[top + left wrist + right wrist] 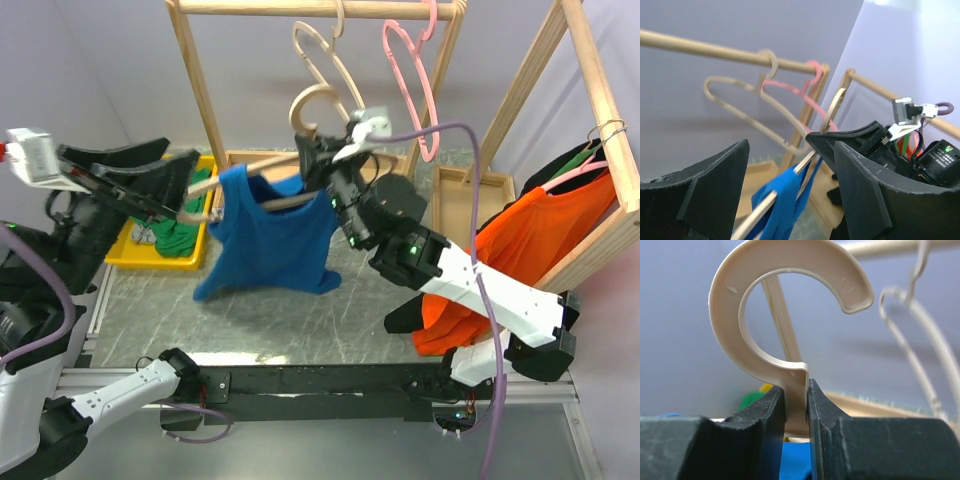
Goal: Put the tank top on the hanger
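Royal-blue fabric tank top (270,245) hangs from the thin beige plastic hanger (790,254), whose neck the right gripper (796,405) clamps. The left gripper (790,170) gapes beside its bare end. The print on the motor label (940,159) is too small to read.

We count 2 beige hangers: the hanger (315,105) mid-scene, plus a spare beige hanger (322,52) far back. Pink hangers, 2: far pink hanger (410,85), right pink hanger (578,174). Tops: 1 tank top (270,245), 1 orange shirt (530,235), 1 black top behind it, plus green clothing in the bin. 1 yellow bin (140,257), left. Grippers, 2: left gripper (790,160), right gripper (796,395).
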Controlling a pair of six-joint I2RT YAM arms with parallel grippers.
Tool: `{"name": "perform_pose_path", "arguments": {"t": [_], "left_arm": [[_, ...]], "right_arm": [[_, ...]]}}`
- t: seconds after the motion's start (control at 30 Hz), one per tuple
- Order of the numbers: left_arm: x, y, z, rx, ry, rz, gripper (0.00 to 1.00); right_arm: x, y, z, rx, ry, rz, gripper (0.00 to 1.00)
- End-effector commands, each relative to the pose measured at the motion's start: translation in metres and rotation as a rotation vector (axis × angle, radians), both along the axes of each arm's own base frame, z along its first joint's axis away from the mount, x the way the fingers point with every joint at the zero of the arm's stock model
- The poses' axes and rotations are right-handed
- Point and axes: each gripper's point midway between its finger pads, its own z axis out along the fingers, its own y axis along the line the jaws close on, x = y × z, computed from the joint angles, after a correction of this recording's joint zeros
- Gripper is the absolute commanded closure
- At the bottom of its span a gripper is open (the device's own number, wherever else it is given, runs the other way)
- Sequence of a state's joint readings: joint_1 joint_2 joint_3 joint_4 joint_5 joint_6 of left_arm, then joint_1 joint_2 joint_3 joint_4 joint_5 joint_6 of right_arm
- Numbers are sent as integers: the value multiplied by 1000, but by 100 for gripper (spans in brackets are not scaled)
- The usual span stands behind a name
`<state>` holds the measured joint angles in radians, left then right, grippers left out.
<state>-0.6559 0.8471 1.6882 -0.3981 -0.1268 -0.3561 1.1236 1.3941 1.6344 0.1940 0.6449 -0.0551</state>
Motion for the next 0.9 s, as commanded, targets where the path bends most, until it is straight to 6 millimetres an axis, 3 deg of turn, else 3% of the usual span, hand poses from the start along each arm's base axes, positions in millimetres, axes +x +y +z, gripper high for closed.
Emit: {"name": "perform_pose_path", "arguments": {"t": [0.0, 0.07, 0.13, 0.27, 0.33, 0.37, 0.47, 0.67, 0.87], "left_arm": [[3, -16, -38, 139, 62, -51, 26], [6, -23, -60, 189, 101, -69, 25], [2, -28, -79, 242, 124, -104, 25], [9, -43, -143, 359, 253, -158, 26], [10, -44, -166, 370, 308, -166, 26], [14, -48, -190, 393, 353, -175, 26], [9, -54, -223, 412, 402, -215, 26], [-5, -64, -253, 467, 457, -319, 28], [-13, -71, -269, 492, 474, -385, 31]], "right_arm": [[-9, 11, -43, 31, 56, 83, 100], [-8, 11, -66, 24, 88, 84, 100], [-10, 8, -75, 37, 104, 91, 100], [-10, 7, -112, -4, 144, 91, 100], [-10, 2, -118, -4, 140, 92, 100], [-10, 5, -130, -24, 150, 110, 100], [-8, 0, -143, -37, 159, 125, 100], [-15, 3, -169, -105, 158, 207, 100], [-20, 2, -182, -127, 171, 229, 100]]}}
